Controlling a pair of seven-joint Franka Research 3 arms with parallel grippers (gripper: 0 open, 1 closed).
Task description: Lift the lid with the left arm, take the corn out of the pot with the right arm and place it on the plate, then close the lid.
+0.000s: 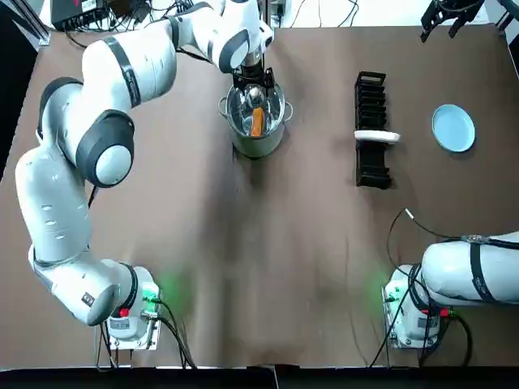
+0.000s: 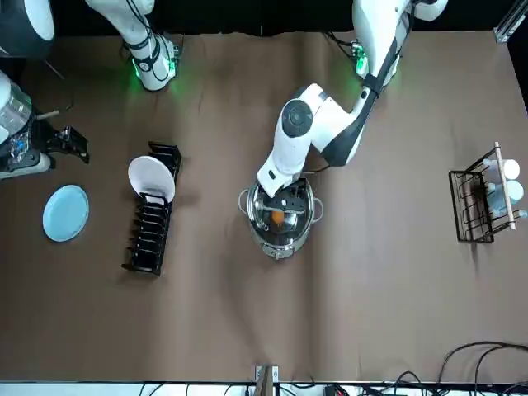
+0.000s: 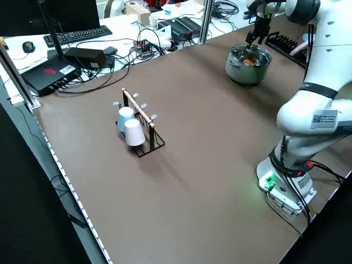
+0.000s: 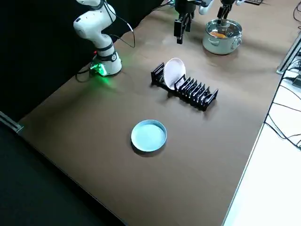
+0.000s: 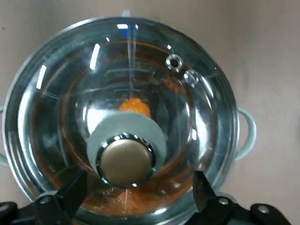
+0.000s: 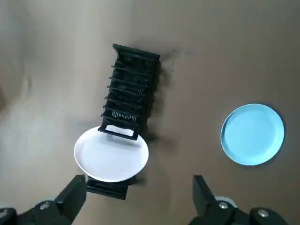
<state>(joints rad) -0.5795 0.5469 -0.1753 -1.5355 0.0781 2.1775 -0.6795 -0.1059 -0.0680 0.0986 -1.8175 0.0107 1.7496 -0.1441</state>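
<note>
A steel pot (image 1: 255, 123) stands at the far middle of the table, and its glass lid (image 5: 126, 93) sits on it. An orange corn (image 1: 256, 121) lies inside the pot and shows through the lid (image 2: 278, 217). My left gripper (image 1: 253, 84) hovers just over the lid, open, with its fingers (image 5: 70, 197) on either side of the metal knob (image 5: 125, 161). A light blue plate (image 1: 452, 128) lies at the far right. My right gripper (image 1: 444, 16) hangs open and empty high beyond that plate (image 6: 253, 134).
A black dish rack (image 1: 371, 130) holding one white plate (image 1: 377, 136) stands between the pot and the blue plate. A wire cup rack (image 2: 487, 194) with cups sits on the robot's left side. Bare brown table stretches in front of the pot.
</note>
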